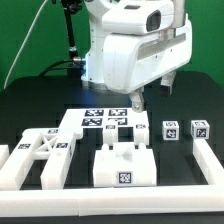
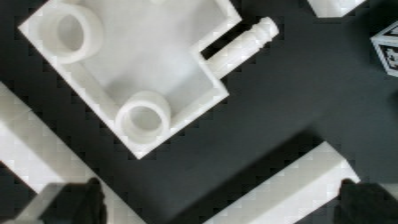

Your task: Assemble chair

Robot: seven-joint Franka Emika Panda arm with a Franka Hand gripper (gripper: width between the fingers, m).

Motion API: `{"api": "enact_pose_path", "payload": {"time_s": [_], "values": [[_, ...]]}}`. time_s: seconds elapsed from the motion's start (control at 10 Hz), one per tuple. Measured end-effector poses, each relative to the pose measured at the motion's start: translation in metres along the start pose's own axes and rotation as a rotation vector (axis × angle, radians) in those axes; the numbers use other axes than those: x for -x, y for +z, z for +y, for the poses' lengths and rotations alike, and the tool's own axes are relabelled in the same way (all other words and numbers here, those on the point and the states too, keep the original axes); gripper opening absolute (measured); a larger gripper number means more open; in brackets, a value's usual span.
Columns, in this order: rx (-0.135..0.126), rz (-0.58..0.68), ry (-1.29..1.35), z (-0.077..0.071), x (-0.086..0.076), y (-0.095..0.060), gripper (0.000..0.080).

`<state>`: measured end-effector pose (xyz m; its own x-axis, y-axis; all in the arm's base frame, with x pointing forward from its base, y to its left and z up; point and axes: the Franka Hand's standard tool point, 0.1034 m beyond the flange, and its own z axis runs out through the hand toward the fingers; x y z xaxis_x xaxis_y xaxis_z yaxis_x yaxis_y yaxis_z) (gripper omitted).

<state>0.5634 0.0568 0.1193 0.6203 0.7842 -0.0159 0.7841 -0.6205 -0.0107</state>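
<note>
In the exterior view the white chair parts lie on the black table. A flat piece with a crossed frame (image 1: 45, 150) lies at the exterior view's left. A chunky slab with a tag (image 1: 122, 165) lies in front, and two small tagged blocks (image 1: 170, 130) (image 1: 200, 128) lie at the right. My gripper (image 1: 137, 100) hangs well above the table behind them. In the wrist view the gripper (image 2: 214, 205) is open and empty, with one dark fingertip (image 2: 71, 200) at each side. Beyond it lie a white slab with two round sockets (image 2: 134, 70) and a ribbed peg (image 2: 240, 45).
The marker board (image 1: 107, 117) with several tags lies under the gripper in the exterior view. White border rails run along the left (image 1: 8, 158) and right (image 1: 205, 160) of the table. A white rail (image 2: 302, 175) crosses the wrist view, and a tagged block (image 2: 386, 50) sits at its edge.
</note>
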Motion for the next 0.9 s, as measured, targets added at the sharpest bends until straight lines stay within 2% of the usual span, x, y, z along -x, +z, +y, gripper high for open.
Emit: {"api": "enact_pose_path", "payload": {"time_s": [0.7, 0.8, 0.9], "values": [[0.0, 0.0, 0.023, 0.001, 0.001, 0.0, 0.065], [0.002, -0.003, 0.046, 0.009, 0.008, 0.001, 0.065], [-0.002, 0.002, 0.149, 0.025, 0.019, 0.006, 0.065]]}}
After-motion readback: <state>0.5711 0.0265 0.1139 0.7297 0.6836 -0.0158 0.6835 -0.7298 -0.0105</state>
